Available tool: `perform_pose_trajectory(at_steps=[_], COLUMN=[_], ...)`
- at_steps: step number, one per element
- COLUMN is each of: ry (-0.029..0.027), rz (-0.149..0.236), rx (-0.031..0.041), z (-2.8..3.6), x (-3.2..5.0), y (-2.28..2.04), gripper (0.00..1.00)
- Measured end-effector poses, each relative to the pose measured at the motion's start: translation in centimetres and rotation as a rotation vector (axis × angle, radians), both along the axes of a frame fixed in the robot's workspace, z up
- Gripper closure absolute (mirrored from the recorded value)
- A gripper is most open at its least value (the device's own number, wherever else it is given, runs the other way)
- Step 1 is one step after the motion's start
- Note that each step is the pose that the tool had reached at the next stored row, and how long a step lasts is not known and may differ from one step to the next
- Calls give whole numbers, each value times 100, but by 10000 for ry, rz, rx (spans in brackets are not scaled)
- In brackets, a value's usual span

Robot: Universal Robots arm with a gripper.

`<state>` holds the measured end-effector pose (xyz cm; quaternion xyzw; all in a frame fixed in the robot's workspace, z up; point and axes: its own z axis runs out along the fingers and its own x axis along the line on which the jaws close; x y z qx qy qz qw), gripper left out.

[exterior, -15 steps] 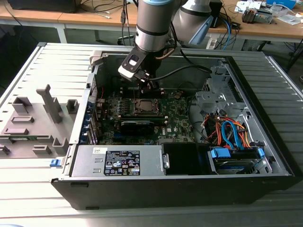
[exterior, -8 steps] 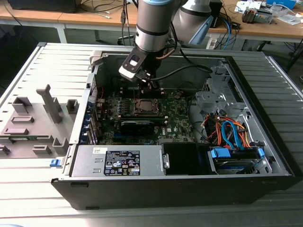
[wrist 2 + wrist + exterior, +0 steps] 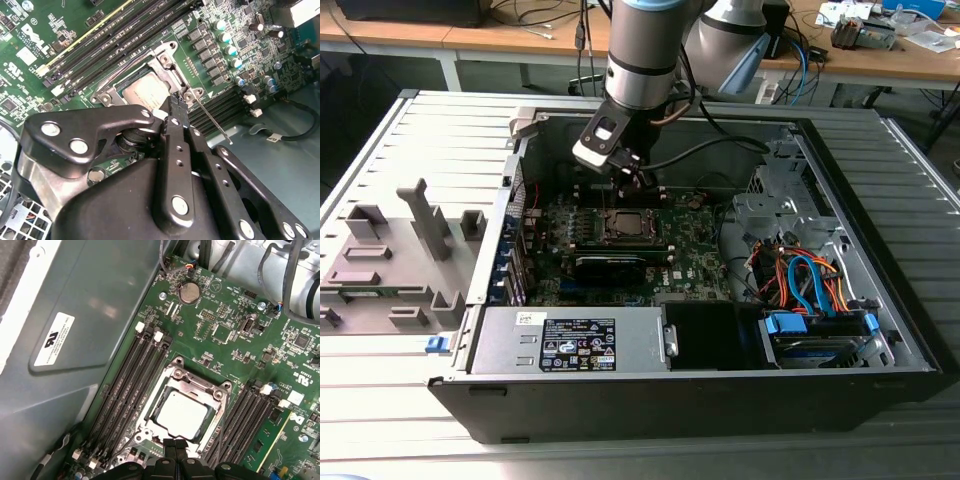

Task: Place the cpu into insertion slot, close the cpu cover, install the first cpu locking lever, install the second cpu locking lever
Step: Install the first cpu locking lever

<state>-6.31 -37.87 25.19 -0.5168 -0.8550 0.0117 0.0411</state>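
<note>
Two fingers tip to tip, empty — at edge of cpu cover, memory slots flanking.

Arm: silver-grey cyl. w/ pale blue band; black cable; gripper black, silver screws.

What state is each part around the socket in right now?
cpu, seated in insertion slot
cpu cover, down over the cpu
locking lever, swung out, not latched
gripper, shut, at the cover's edge
memory slots, empty except one holding a green module
</note>
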Motion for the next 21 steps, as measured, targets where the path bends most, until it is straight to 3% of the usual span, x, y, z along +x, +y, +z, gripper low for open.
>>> perform_pose_trajectory(at_steps=[21], ry=[0], rz=[938], rx=[0], z=[0], x=[1], y=[0], gripper=[89])
